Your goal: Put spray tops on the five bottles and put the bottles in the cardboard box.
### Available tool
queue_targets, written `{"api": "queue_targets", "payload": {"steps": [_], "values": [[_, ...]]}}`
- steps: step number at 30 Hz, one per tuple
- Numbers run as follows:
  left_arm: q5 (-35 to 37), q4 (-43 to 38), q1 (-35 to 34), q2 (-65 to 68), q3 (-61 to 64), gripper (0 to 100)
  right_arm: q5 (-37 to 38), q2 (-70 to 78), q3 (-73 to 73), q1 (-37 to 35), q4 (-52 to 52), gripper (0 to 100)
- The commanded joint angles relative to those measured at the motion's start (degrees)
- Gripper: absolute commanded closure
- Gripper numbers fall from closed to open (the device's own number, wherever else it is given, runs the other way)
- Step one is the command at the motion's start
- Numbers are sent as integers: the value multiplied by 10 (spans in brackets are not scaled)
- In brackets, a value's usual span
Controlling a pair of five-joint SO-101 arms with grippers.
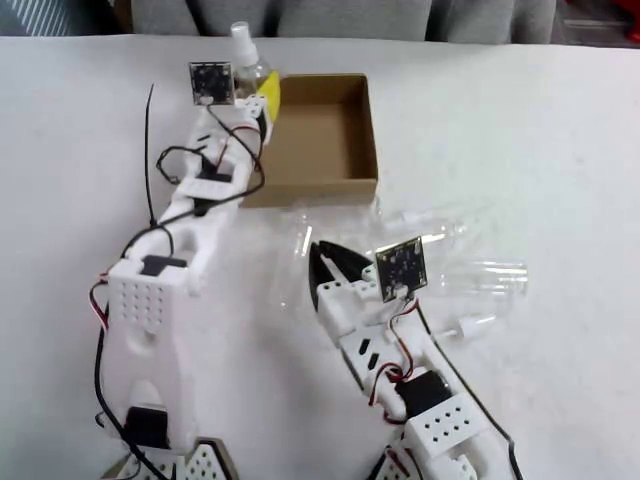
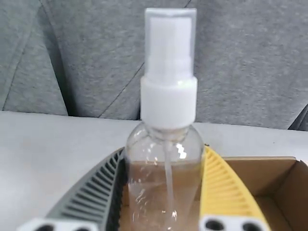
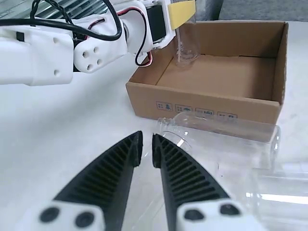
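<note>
Left gripper point(image 2: 163, 161), grey and yellow jaws clamped on the shoulders of a clear spray bottle point(image 2: 155, 168), which stands upright with a white spray top point(image 2: 169, 72) fitted. In the high view this gripper point(image 1: 258, 85) holds the bottle at the upper centre of the frame, at the upper left corner of the cardboard box point(image 1: 320, 135).

Right gripper point(image 3: 147, 143), black ribbed jaws almost together with a narrow slit between the tips, holding nothing; lower centre of the high view point(image 1: 318, 252), on the white table point(image 1: 520, 120).

An open-necked bottle point(image 3: 221, 137) lies on its side just beside the box's front wall. More clear bottles point(image 1: 480, 272) and a loose spray top point(image 1: 472, 326) lie right of the right gripper.
</note>
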Motion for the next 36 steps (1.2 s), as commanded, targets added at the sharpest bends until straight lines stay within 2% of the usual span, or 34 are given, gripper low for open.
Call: {"api": "queue_targets", "payload": {"steps": [1, 30, 32, 36], "values": [[2, -19, -7, -8, -38, 973, 6, 1, 4, 5, 0, 982], [2, 10, -16, 42, -76, 971, 6, 2, 4, 5, 0, 982], [2, 10, -20, 38, -76, 946, 6, 2, 4, 5, 0, 982], [5, 25, -21, 36, -70, 821, 6, 2, 4, 5, 0, 982]]}}
